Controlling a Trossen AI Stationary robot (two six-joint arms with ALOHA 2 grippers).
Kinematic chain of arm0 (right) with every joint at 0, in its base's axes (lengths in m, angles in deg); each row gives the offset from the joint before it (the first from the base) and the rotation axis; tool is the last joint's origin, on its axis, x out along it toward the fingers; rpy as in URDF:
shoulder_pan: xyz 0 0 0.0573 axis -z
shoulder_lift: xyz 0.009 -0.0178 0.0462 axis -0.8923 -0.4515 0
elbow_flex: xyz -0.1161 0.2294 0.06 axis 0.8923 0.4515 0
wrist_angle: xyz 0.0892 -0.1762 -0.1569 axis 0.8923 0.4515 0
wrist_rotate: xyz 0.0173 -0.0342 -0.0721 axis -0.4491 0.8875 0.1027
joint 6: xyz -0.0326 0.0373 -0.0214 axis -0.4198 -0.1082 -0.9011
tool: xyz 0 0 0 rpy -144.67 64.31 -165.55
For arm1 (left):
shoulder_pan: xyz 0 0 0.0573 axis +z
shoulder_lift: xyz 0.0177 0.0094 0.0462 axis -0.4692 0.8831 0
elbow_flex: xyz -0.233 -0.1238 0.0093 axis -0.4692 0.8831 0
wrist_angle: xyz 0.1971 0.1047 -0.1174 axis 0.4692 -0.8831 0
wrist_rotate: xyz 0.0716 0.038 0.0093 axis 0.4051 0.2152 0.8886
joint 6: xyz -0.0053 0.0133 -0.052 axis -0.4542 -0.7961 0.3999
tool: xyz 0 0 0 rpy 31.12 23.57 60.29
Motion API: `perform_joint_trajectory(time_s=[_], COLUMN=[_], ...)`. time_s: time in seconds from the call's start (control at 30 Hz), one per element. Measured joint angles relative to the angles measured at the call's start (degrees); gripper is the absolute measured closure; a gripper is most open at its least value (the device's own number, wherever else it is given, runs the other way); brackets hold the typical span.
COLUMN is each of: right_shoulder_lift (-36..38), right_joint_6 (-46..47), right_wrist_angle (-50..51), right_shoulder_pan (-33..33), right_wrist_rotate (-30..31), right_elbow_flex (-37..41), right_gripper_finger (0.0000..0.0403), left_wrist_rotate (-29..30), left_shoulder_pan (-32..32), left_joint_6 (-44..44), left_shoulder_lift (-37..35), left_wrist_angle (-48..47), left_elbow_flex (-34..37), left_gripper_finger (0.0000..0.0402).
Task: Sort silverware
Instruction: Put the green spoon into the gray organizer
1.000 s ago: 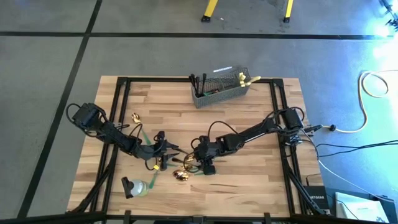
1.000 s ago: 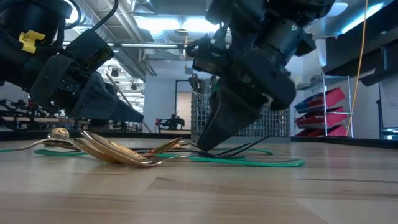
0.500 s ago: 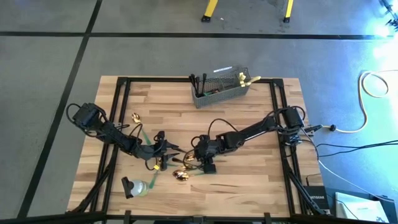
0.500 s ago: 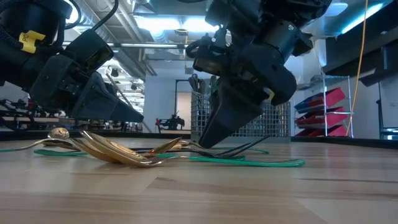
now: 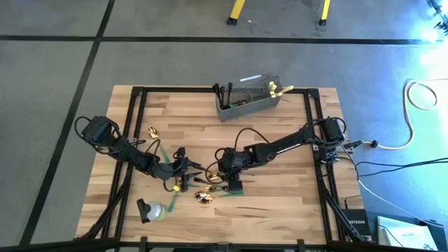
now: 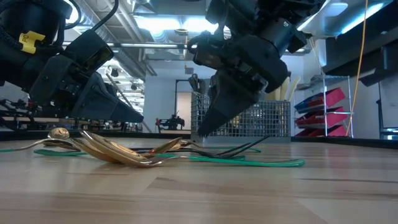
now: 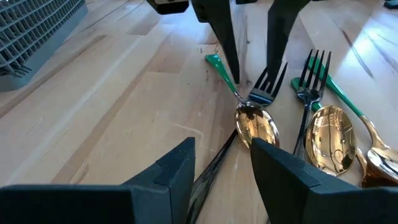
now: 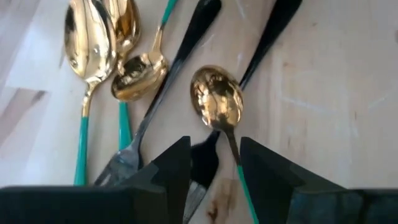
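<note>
The silverware lies in a loose pile on the wooden table, near its middle (image 5: 204, 187). It is made up of gold spoons with green handles (image 8: 216, 99) (image 7: 333, 134) and dark forks (image 7: 267, 87) (image 8: 124, 160). My left gripper (image 7: 224, 180) is open, low at the pile's left side (image 5: 187, 170), with a dark handle (image 7: 214, 167) lying between its fingers. My right gripper (image 8: 214, 174) is open and empty. It hangs just above the pile's right side (image 5: 229, 182) (image 6: 204, 132), over one gold spoon's green handle (image 8: 244, 186).
A grey wire mesh basket (image 5: 248, 99) holding some cutlery stands at the far middle of the table. A single gold spoon (image 5: 152, 131) lies at the left. A dark and pale item (image 5: 150, 210) lies near the front left. Black frame rails (image 5: 133, 126) run along the table's sides.
My right gripper has lifted its fingertips off the pile. The silverware has stayed where it was.
</note>
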Motion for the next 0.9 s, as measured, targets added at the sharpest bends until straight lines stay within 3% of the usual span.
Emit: perform_joint_trajectory(time_s=[0.17,0.57,0.9], right_shoulder_lift=[-0.3,-1.8,-1.9], right_joint_6=[-1.3,-0.5,-0.4], right_wrist_angle=[1.4,-4.1,-5.1], right_shoulder_pan=[0.7,2.6,2.6], right_wrist_rotate=[2.6,0.5,1.4], right_elbow_flex=[0.2,4.1,4.2], right_gripper_finger=[0.0279,0.0280,0.0355], left_wrist_rotate=[0.0,0.0,0.0], left_shoulder_pan=[0.0,0.0,0.0], left_joint_6=[0.0,0.0,0.0], left_shoulder_lift=[0.0,0.0,0.0], left_wrist_angle=[0.0,0.2,0.2], left_elbow_flex=[0.0,0.0,0.0], left_gripper_finger=[0.0260,0.0260,0.0260])
